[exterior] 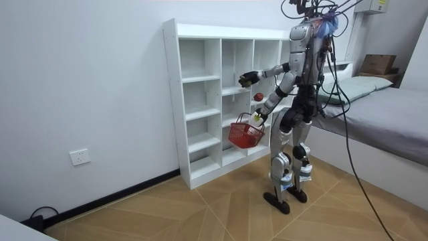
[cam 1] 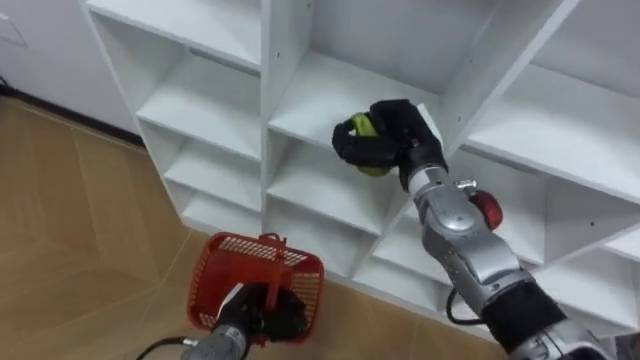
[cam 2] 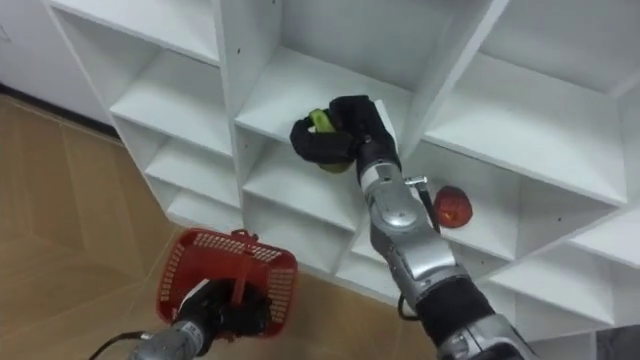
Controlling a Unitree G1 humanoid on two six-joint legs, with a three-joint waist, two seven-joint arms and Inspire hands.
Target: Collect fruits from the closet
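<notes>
Right hand [cam 1: 390, 135] has its fingers wrapped round the yellow-green round fruit [cam 1: 363, 127] at the white closet shelf [cam 1: 305, 100], while the left hand [cam 1: 268, 318] grips the red mesh basket [cam 1: 240, 244] below, ready for it.

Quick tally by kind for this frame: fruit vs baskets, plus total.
Fruit: 2 (yellow-green fruit in the right robot hand; red fruit on a closet shelf)
Basket: 1 (red basket, held by the left robot hand)
Total: 3
</notes>
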